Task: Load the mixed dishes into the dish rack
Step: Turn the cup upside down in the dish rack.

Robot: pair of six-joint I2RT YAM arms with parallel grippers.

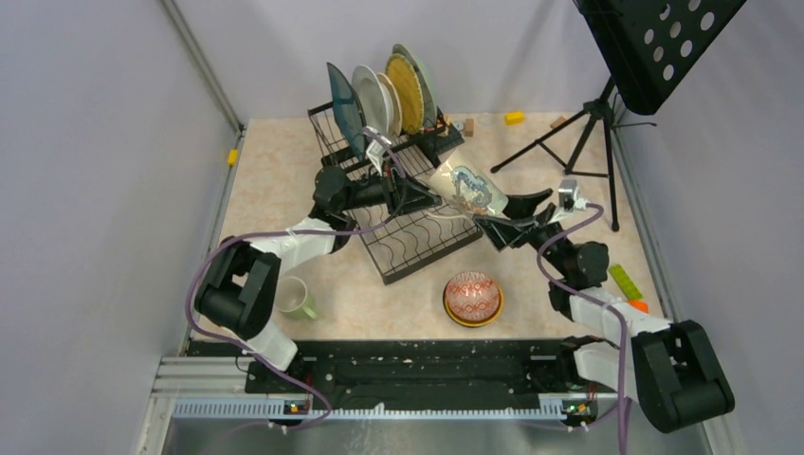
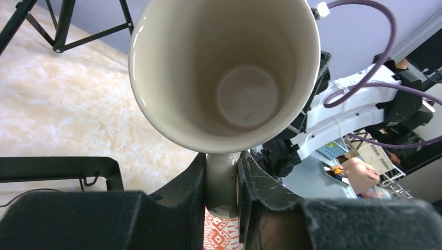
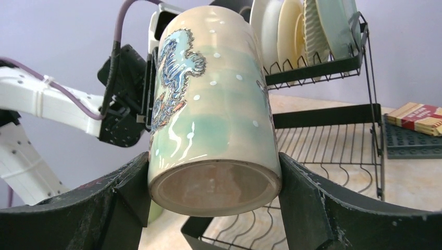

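cream mug (image 3: 211,120) is hanging on its side between both arms, blue pattern facing up. right gripper (image 3: 213,190) is gripping the mug body near the base: jaws standing wide, one pad pressing each side, base pointing back at the wrist. left gripper (image 2: 223,172) is clamping narrow on the mug's handle (image 2: 219,194), open mouth of the mug sitting just above those jaws, inside looking bare. the two sets of jaws are facing each other with the mug spanning the gap. dish rack (image 1: 417,245) is sitting directly under both jaws, the wavy lower tray below the mug, no contact visible. plates (image 1: 384,95) are standing upright in the upper tier, beyond the left jaws. stacked bowls (image 1: 472,297) are resting on the table (image 1: 284,190) on the near side of the right jaws, well apart. light-green mug (image 1: 296,298) is sitting on the table back by the left arm's base, far behind its jaws.
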